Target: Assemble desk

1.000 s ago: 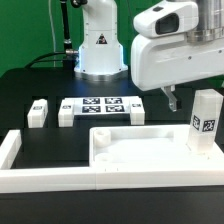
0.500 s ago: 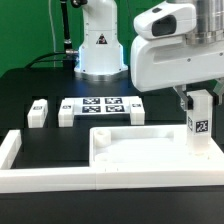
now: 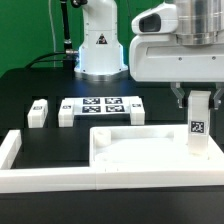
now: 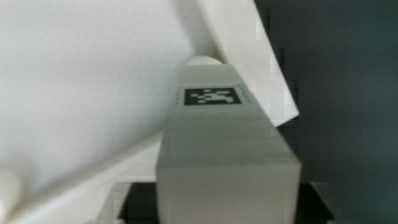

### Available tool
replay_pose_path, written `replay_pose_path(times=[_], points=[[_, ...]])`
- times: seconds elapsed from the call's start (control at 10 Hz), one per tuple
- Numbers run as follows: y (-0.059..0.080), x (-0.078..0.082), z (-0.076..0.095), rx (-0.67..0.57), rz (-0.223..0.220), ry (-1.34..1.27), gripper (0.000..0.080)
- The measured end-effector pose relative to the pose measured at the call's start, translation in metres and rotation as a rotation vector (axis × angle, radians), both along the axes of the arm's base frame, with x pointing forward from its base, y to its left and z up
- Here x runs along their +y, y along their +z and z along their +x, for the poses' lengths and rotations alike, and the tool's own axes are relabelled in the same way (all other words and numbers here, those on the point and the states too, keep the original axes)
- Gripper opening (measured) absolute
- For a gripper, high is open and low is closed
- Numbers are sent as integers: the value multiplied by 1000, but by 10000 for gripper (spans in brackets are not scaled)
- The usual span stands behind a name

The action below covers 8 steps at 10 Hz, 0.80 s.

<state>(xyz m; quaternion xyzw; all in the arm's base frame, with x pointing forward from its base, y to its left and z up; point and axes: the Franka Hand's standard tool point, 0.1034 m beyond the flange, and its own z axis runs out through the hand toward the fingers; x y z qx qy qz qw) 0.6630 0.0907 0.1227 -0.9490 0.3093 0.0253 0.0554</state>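
The arm's white base (image 3: 100, 52) stands upright at the back of the exterior view, and its upper links rise out of the picture's top. The wrist's bulky white housing (image 3: 165, 50) hangs nearer the camera on the exterior view's right, pointing straight down. Below it the end effector (image 3: 199, 98) holds its two dark fingers (image 3: 180, 97) vertical, one at each side of an upright white leg (image 3: 202, 125), near its top. In the wrist view the fingers press against the leg's opposite flanks, jaws partly closed and clamped on it.
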Motion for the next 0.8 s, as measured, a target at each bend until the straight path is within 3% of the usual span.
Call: replay_pose_path(times=[0.2, 0.4, 0.6, 0.8], points=[[0, 1, -1, 23, -6, -224, 291], [0, -1, -3, 44, 16, -508, 291], [0, 1, -5, 55, 13, -657, 292], [0, 1, -5, 54, 11, -649, 292]])
